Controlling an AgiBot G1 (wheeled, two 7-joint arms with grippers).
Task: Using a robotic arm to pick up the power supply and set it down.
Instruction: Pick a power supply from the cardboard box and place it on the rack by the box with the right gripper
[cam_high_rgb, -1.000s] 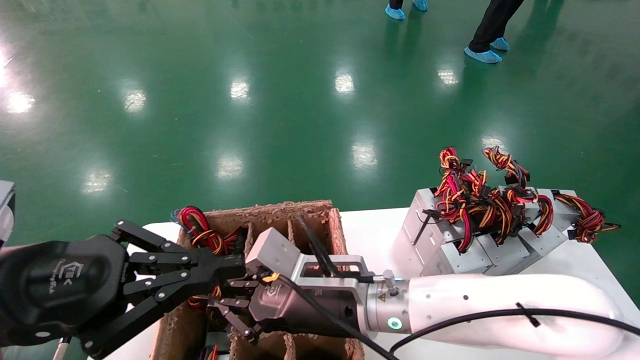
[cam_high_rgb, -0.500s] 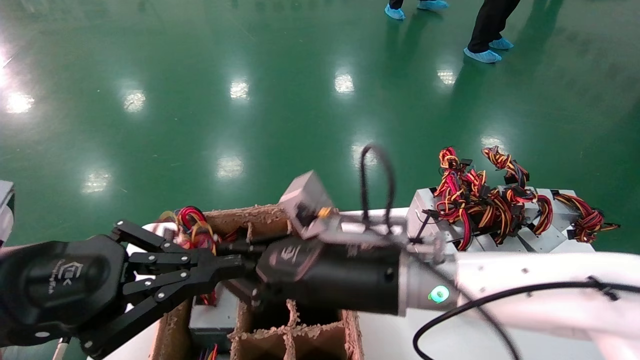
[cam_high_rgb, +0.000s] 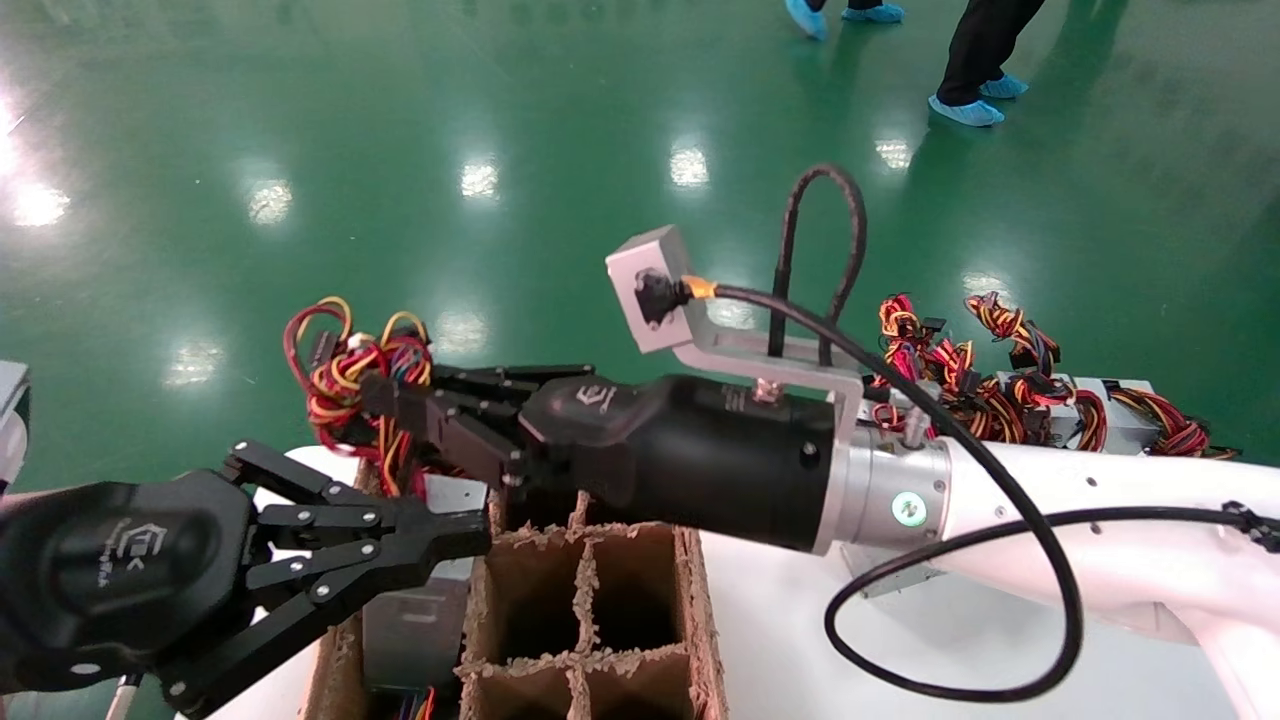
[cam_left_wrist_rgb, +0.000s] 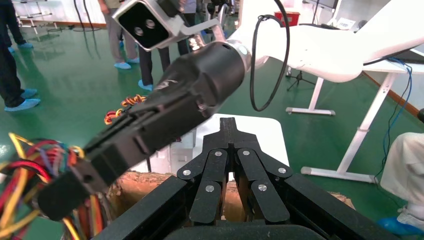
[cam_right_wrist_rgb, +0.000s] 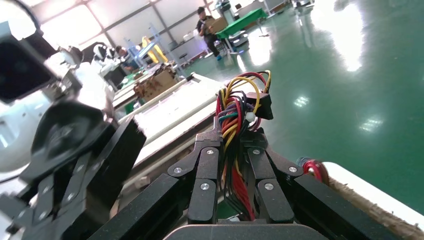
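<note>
Change: right end effector (cam_high_rgb: 400, 420) has risen from the carton (cam_high_rgb: 590, 600), lifting the power supply (cam_high_rgb: 420, 610) partly out.
Grip: clamped on its wire bundle (cam_high_rgb: 345, 385).
Left end effector (cam_high_rgb: 450, 535): fingers together, beside the box.

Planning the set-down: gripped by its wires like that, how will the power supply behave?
Probably swings: right gripper pinches only the floppy wire bundle, and the power supply hangs below. The metal box looks heavy, so wires may slip.
</note>
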